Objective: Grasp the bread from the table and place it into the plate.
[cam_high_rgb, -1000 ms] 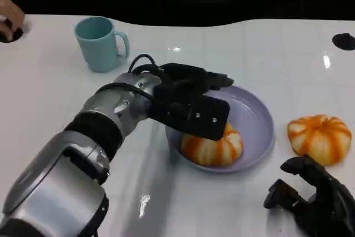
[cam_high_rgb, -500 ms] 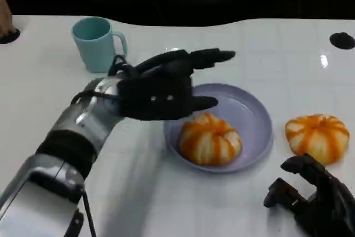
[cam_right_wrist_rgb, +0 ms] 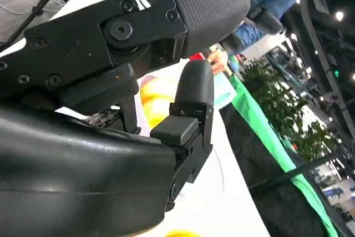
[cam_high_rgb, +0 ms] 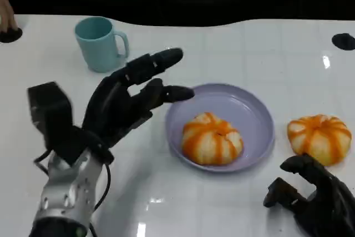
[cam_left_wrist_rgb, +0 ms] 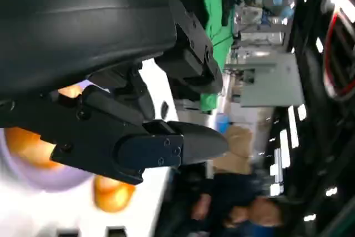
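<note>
An orange-and-white striped bread (cam_high_rgb: 212,139) lies in the lavender plate (cam_high_rgb: 257,119) at mid-table. A second striped bread (cam_high_rgb: 319,137) sits on the table to the plate's right. My left hand (cam_high_rgb: 126,101) hovers just left of the plate, raised, its fingers spread and holding nothing. At the lower right my right hand (cam_high_rgb: 317,199) rests near the table's front edge, just below the second bread, fingers apart and holding nothing. The left wrist view has the black fingers (cam_left_wrist_rgb: 138,142) with the plate (cam_left_wrist_rgb: 39,173) and an orange bread (cam_left_wrist_rgb: 113,191) behind them. In the right wrist view the bread (cam_right_wrist_rgb: 158,101) peeks past the fingers (cam_right_wrist_rgb: 194,90).
A teal mug (cam_high_rgb: 101,43) stands at the back left, behind my left hand. A black round spot (cam_high_rgb: 343,40) marks the far right of the white table (cam_high_rgb: 222,209). A person's hand (cam_high_rgb: 5,18) rests at the far left edge.
My left hand has let go of the bread in the plate and drawn back to the left and toward me, its fingers closing. The right hand has stayed still.
</note>
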